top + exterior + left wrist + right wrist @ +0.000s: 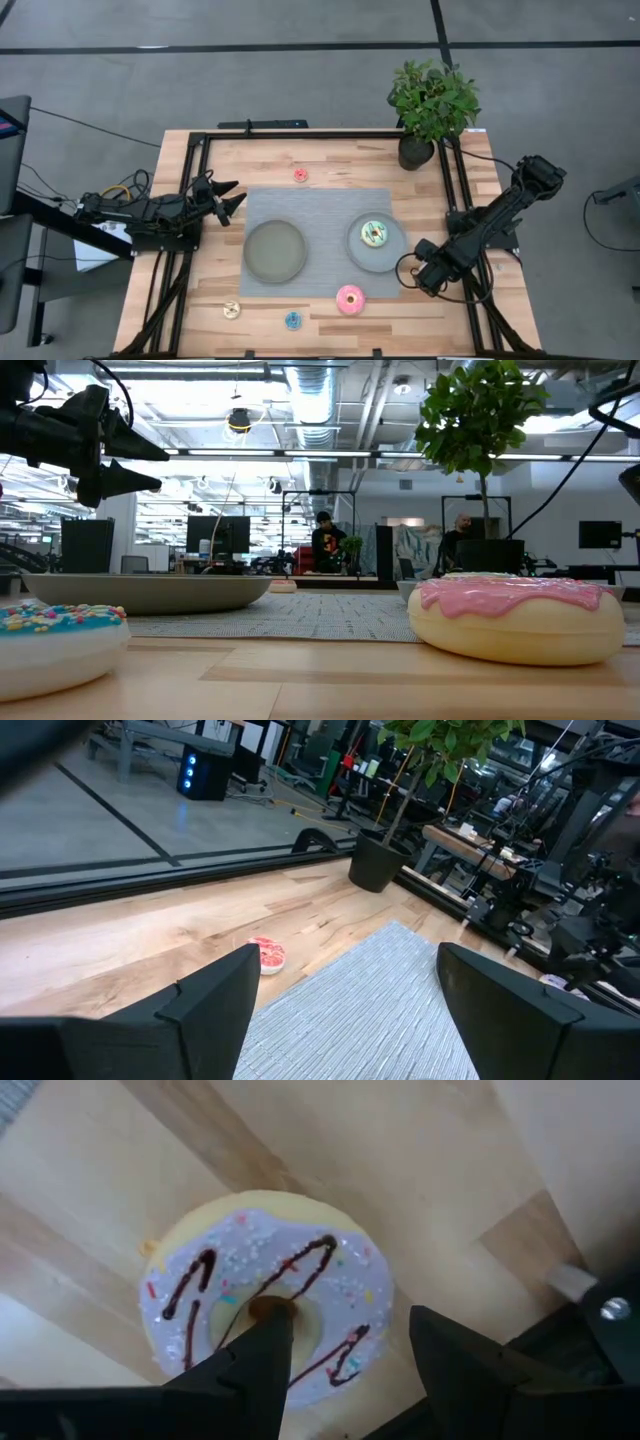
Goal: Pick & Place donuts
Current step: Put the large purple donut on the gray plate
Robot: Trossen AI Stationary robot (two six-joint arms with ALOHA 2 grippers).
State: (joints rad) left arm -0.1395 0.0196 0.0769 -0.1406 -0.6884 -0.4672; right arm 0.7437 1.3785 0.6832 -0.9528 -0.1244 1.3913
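Observation:
My right gripper (348,1320) is open and points down over the white-purple sprinkled donut (230,1260), which lies flat on the wood near the table's right edge. One finger stands over its hole, the other outside its rim. In the high view the right gripper (430,272) hides that donut. The green-white donut (375,235) lies on the right plate (392,258). The pink donut (350,298), the tiny blue (292,320), cream (232,309) and red (300,174) ones lie on the wood. The tiny green donut is out of view. My left gripper (232,197) waits open at the mat's left edge. My right gripper comes at the white-purple donut from above. One fingertip (268,1320) stands at the hole (300,1315), the other (435,1330) just beyond the outer rim (385,1295). I cannot tell whether either finger touches it. The donut lies flat on the table.
A grey mat (330,200) carries both plates; the left plate (275,250) has nothing on it. A potted plant (430,110) stands at the far right corner. Black frame rails (300,135) run along the table's edges. Cables loop beside the right arm (405,270).

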